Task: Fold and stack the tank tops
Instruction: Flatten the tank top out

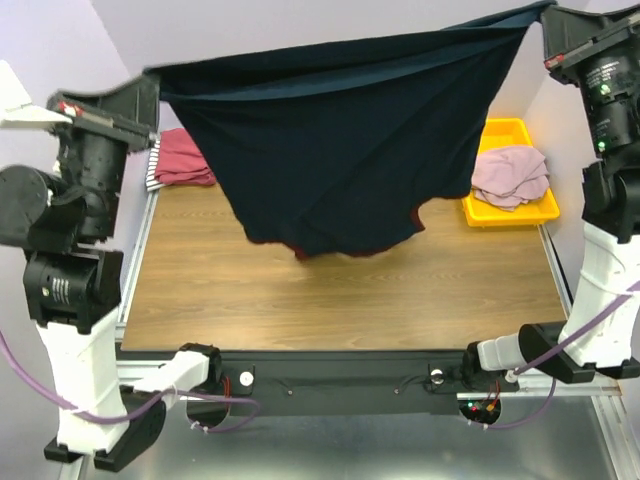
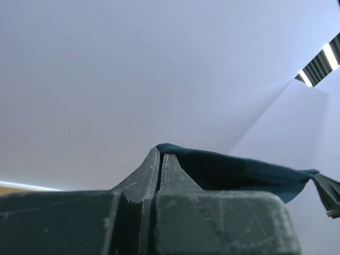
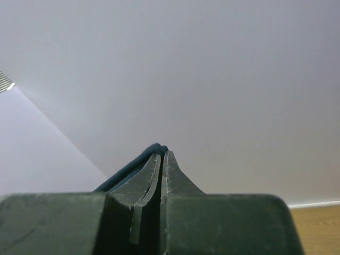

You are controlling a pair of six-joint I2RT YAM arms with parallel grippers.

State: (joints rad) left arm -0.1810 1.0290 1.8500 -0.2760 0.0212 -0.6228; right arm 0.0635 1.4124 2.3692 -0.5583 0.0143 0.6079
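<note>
The large navy cloth jersey with maroon trim (image 1: 340,150) hangs like a sheet between the two arms, above the middle of the wood-grain tabletop (image 1: 400,300). The left claw (image 1: 148,90) is clamped on one upper corner. Its wrist view shows the jaws pressed together with a lip of navy cloth pinched at the tips. The right claw (image 1: 543,25) is closed the same way on the other upper corner, high over the far right corner of the tabletop. The top edge is nearly taut. The lower hem droops unevenly, lowest left of centre, and I cannot tell whether it brushes the wood.

The step in hand looks like laying the jersey flat, ready for folding. To do that well, both claws should come down together and level, with the top edge taut. The hem should land first so the cloth rolls out behind it without bunching. Release should wait until both corners lie on the surface.

Open wood shows across the middle and near half of the tabletop. At the far left edge lies a dark-red cloth top (image 1: 185,158), with a black-and-white striped top (image 1: 153,165) showing from under it at the rim. In the far right corner a yellow plastic tray (image 1: 540,212) holds a dusty-pink top (image 1: 510,175). The spread jersey reaches almost from one to the other, so its corners could land on them. Laying it nearer the near edge avoids that, provided it stops short of the black rail (image 1: 340,365) there.
</note>
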